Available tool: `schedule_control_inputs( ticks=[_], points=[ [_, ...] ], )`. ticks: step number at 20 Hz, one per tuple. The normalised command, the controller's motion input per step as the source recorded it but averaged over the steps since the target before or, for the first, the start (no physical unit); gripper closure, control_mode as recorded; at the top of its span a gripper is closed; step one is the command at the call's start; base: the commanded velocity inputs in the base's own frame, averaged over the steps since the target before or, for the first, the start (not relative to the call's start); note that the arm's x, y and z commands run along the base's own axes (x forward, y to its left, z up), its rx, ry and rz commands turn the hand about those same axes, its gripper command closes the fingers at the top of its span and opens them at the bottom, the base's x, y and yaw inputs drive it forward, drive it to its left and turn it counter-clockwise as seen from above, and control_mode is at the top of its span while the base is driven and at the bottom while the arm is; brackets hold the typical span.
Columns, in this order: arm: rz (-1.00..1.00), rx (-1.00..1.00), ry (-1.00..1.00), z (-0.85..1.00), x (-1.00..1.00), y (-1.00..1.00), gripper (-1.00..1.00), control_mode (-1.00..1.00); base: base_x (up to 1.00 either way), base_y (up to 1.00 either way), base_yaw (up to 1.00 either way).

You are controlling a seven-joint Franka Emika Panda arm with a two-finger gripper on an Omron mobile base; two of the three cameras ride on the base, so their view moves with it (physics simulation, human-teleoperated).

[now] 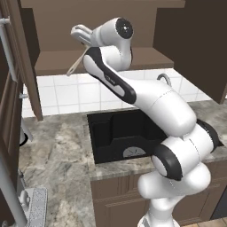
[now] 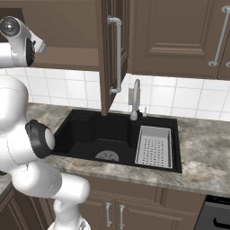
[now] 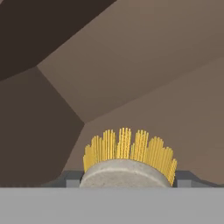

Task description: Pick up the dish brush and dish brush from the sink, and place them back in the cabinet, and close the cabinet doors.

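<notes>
My gripper (image 1: 79,34) is raised in front of the open cabinet (image 1: 146,60), above its lighter brown shelf. It is shut on the whitish-handled dish brush (image 1: 75,63), whose thin handle slants down and to the left from the hand. In the hand view the brush's yellow-orange bristle head (image 3: 129,151) stands between the dark fingertips (image 3: 70,179), facing the cabinet's brown inner walls. The black sink (image 1: 91,133) lies below with its round grey drain (image 2: 107,156). The black-handled brush is out of view. Both cabinet doors stand open, one at the left (image 1: 26,66) and one at the right (image 1: 199,44).
An open door (image 2: 110,54) with a silver bar handle (image 2: 117,54) hangs edge-on over the sink's back rim. A curved grey faucet (image 2: 135,96) stands behind the basin. A white perforated rack (image 2: 154,146) fills the sink's right side. Marbled counter (image 1: 57,155) spreads on both sides.
</notes>
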Motion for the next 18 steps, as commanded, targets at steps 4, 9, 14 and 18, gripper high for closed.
schedule_control_inputs(
  ticks=[4, 9, 14, 18],
  points=[
    [-0.02, 0.06, 0.0, 0.0, 0.16, 0.06, 1.0, -1.0, 0.0, 0.0, 0.0],
    [0.0, 0.08, 0.0, 0.0, 0.18, 0.03, 1.0, -1.0, 0.0, 0.0, 0.0],
    [0.0, 0.08, 0.0, 0.0, 0.28, 0.01, 1.0, -1.0, 0.0, 0.0, 0.0],
    [0.0, 0.09, 0.0, -0.03, 0.26, 0.01, 1.0, -1.0, 0.0, 0.0, 0.0]
  ],
)
